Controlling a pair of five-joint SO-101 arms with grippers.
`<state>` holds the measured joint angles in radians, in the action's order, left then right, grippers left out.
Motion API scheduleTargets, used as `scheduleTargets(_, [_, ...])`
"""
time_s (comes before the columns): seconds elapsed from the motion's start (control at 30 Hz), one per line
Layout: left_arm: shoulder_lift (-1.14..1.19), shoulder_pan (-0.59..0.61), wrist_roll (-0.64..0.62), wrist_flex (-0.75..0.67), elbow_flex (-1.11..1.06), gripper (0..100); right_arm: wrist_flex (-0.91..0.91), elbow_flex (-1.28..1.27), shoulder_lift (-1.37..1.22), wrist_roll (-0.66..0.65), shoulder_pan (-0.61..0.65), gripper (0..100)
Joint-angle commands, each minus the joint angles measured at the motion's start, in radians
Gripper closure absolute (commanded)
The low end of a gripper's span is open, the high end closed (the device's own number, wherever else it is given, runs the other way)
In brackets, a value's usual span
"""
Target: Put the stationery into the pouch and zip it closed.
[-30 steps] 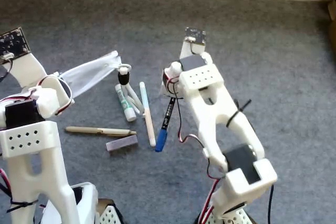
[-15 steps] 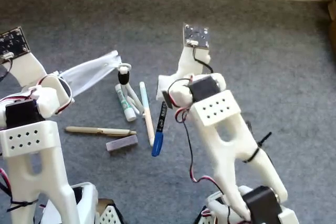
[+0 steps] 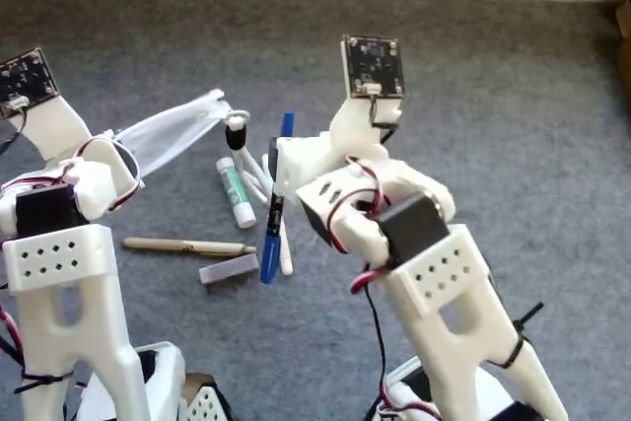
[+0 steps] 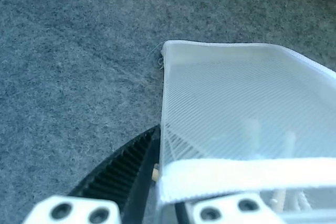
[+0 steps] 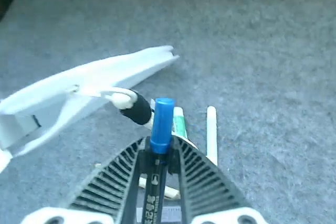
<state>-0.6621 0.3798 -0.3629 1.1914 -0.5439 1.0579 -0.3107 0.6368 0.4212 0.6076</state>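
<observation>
My left gripper (image 3: pixel 120 150) is shut on the rim of the translucent white mesh pouch (image 3: pixel 179 129), holding it up off the carpet; the mesh (image 4: pixel 247 103) stretches away from its fingers (image 4: pixel 126 174). My right gripper (image 3: pixel 277 182) is shut on a black marker with a blue cap (image 3: pixel 273 206), lifted steeply just right of the pouch's far end. In the right wrist view the marker (image 5: pixel 160 124) stands between the jaws, with the pouch (image 5: pixel 89 88) beyond it. On the carpet lie a green-and-white glue stick (image 3: pixel 235 194), a white pen (image 3: pixel 285 248), a beige pen (image 3: pixel 187 245) and a greyish eraser (image 3: pixel 229 269).
A small white item with a black cap (image 3: pixel 237 135) lies by the pouch's end, among thin white sticks. Grey carpet (image 3: pixel 493 125) stretches open to the right and behind. A pale wall edge runs along the back.
My right gripper has lifted the blue marker off the carpet, tipped it up steeply and carried it left toward the pouch. The left arm and pouch have stayed put.
</observation>
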Motion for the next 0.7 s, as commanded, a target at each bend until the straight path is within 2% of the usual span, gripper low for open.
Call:
scheduleTargets(0.0, [-0.068, -0.061, -0.014, -0.014, 0.016, 99, -0.079, 0.007, 0.087, -0.043, 0.016, 99.4])
scheduleTargets(0.2, [-0.180, -0.088, -0.014, -0.005, 0.012, 99, -0.205, 0.007, 0.130, -0.114, 0.021, 99.4])
scheduleTargets(0.47, [-0.186, -0.087, -0.014, 0.000, 0.007, 99, -0.340, 0.008, 0.170, -0.186, 0.143, 99.4])
scheduleTargets(0.67, [-0.183, -0.087, -0.012, 0.000, 0.007, 99, -0.473, 0.008, 0.177, -0.287, 0.205, 99.4])
